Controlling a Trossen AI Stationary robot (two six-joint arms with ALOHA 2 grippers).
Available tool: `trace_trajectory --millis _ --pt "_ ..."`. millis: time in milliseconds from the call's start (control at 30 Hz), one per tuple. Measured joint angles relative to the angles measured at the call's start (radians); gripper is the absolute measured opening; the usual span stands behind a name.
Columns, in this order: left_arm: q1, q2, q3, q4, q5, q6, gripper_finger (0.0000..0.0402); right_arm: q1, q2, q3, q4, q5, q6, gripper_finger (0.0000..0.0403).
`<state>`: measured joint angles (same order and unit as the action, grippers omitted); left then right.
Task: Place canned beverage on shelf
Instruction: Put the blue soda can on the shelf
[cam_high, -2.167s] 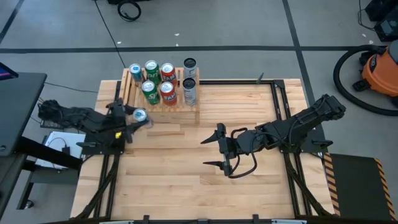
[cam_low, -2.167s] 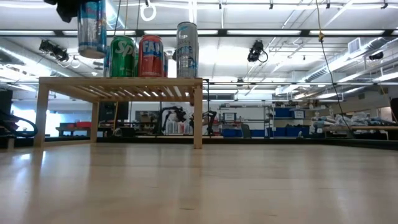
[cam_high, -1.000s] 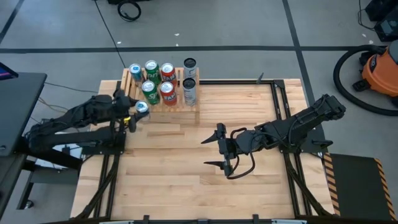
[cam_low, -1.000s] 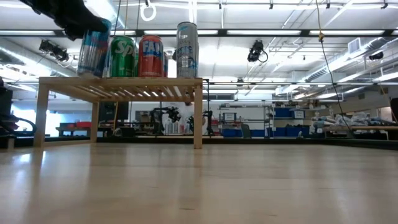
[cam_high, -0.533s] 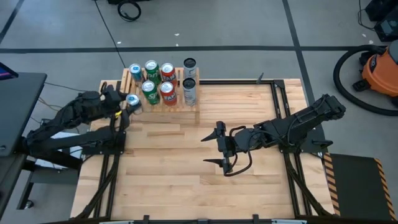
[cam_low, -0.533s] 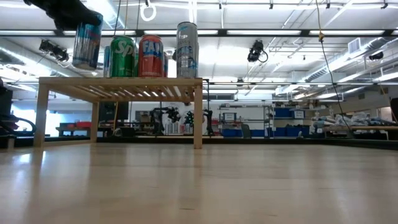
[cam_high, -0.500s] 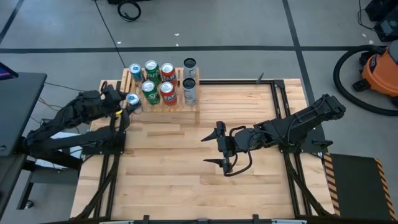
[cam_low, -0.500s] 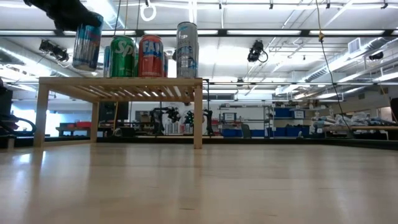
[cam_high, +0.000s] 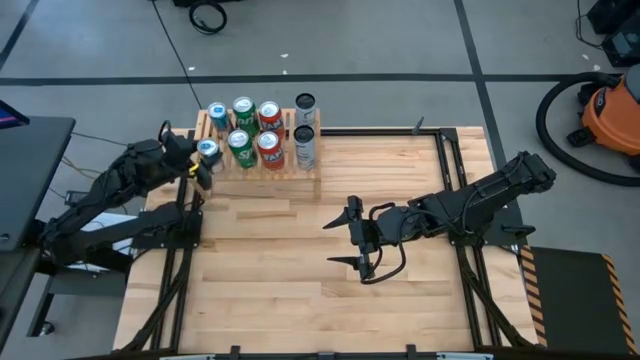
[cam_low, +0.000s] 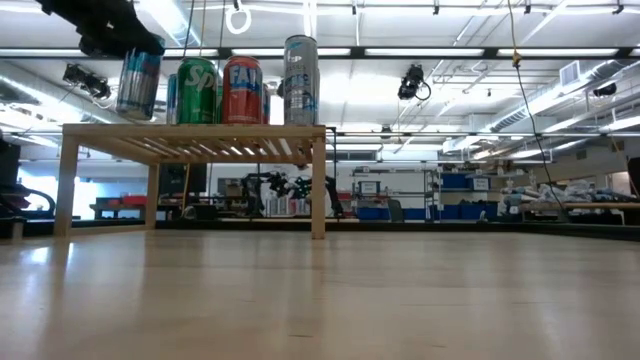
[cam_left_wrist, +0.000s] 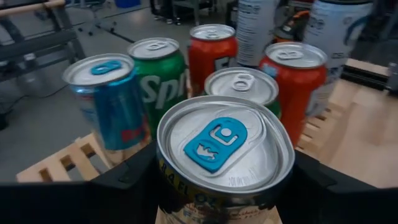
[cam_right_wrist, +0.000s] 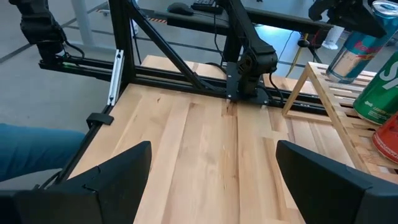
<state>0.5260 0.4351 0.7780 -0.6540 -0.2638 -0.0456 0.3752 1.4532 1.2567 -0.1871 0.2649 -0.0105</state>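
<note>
The left gripper (cam_high: 203, 157) is clamped on a can (cam_high: 208, 150), tilted above the shelf (cam_high: 203, 126); it should level it, then lower onto the empty slats beneath. The right gripper (cam_high: 352, 240) waits, jaws apart.

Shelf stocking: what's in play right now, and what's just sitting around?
In play:
- blue can, held by left gripper
- shelf

Not in play:
- seven cans already on the shelf
- right gripper, open, idle mid-table
- orange vacuum on the floor
</note>
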Motion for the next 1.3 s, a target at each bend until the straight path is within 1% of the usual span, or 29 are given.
trace_trajectory --millis 167,267,433,700,1300 --pt "0.06 0.01 0.0 0.014 0.002 -0.027 0.024 0.0 0.0 0.0 0.001 0.0 0.0 0.0355" --pt "0.09 0.02 0.0 0.016 0.002 -0.072 0.024 0.0 0.0 0.0 0.002 0.0 0.004 0.0355" --pt "0.118 0.055 0.0 0.016 0.004 -0.127 0.024 0.0 0.0 0.0 0.002 -0.006 0.014 0.0355" --pt "0.119 0.101 0.0 0.019 0.004 -0.126 0.0241 0.0 0.0 0.0 0.002 -0.008 0.015 0.0355" --pt "0.119 0.1 0.0 0.021 0.018 -0.102 0.0241 0.0 0.0 0.0 0.001 -0.008 0.015 0.0355"
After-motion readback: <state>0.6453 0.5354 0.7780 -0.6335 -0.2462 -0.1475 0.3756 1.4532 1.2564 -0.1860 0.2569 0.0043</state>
